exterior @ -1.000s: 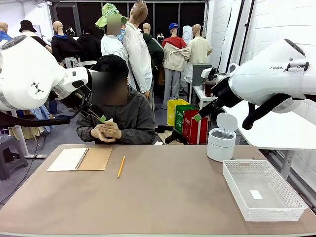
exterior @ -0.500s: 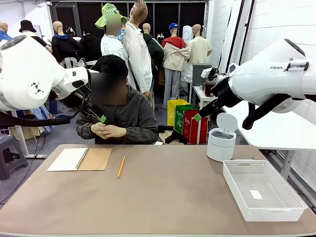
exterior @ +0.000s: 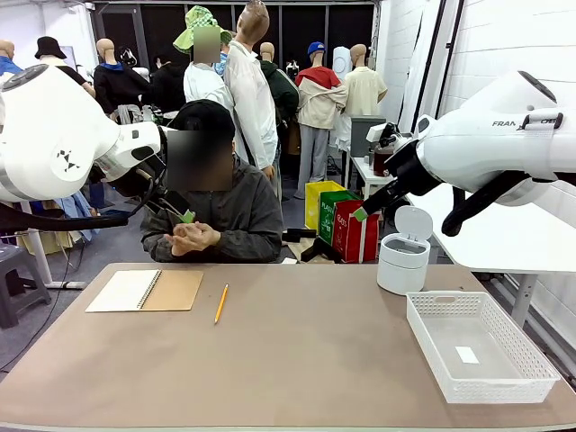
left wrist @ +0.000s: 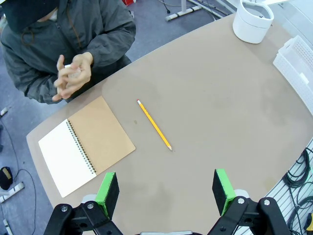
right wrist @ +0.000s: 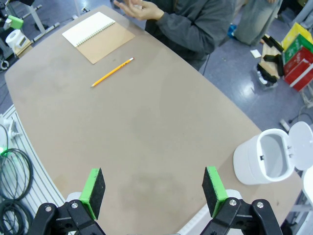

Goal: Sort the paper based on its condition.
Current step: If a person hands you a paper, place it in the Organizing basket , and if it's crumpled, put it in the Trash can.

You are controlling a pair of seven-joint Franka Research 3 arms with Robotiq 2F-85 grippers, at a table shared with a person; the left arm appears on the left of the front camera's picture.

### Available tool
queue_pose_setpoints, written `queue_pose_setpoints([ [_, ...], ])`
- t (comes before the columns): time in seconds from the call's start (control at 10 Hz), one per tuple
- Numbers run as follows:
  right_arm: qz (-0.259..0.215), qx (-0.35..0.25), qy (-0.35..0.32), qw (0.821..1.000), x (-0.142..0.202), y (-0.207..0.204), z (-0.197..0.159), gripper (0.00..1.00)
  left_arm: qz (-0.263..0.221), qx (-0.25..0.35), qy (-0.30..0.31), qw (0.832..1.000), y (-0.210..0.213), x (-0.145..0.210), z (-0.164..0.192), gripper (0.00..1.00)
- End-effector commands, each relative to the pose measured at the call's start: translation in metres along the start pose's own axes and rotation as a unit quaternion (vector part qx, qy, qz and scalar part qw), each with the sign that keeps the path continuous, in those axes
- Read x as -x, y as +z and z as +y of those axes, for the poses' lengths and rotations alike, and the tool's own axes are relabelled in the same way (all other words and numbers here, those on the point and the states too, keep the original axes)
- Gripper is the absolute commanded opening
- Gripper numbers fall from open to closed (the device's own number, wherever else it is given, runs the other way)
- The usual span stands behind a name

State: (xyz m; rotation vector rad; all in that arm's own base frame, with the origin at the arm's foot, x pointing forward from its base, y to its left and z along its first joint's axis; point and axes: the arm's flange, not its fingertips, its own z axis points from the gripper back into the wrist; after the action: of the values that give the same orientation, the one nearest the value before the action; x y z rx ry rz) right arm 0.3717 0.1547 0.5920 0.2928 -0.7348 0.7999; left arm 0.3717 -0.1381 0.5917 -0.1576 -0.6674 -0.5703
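Note:
The paper is hidden or nearly so: the person's hands [left wrist: 72, 74] are pressed together at the table's far edge, and only a speck of white shows between them. My left gripper [left wrist: 165, 192] hangs open high above the table, with nothing between its green pads. My right gripper [right wrist: 153, 191] is also open and empty, high over the table's right side. In the front view the left gripper [exterior: 184, 216] hovers right by the person's hands [exterior: 191, 238], and the right gripper [exterior: 362, 212] hangs above the white bin [exterior: 402, 261].
A spiral notebook [exterior: 144, 290] lies open at the far left, with a yellow pencil [exterior: 220, 303] beside it. The round white bin [right wrist: 265, 157] stands with its lid up at the far right. A white mesh basket [exterior: 441, 373] sits at the near right.
The person's hands have shifted and turned against each other near the chest. Both arms and the things on the table have stayed where they were.

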Motion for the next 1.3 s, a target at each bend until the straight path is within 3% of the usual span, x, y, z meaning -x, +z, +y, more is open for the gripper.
queue_pose_setpoints([
  [0.0, 0.000, -0.002, 0.000, 1.000, 0.0004, -0.0002, -0.0002, 1.00, -0.002, -0.001, 0.001, 1.000, 0.0016, -0.0011, 0.0010, 1.00],
  [1.2, 0.000, -0.002, 0.000, 1.000, 0.0004, -0.0002, -0.0002, 1.00, -0.002, -0.001, 0.001, 1.000, 0.0016, -0.0011, 0.0010, 1.00],
])
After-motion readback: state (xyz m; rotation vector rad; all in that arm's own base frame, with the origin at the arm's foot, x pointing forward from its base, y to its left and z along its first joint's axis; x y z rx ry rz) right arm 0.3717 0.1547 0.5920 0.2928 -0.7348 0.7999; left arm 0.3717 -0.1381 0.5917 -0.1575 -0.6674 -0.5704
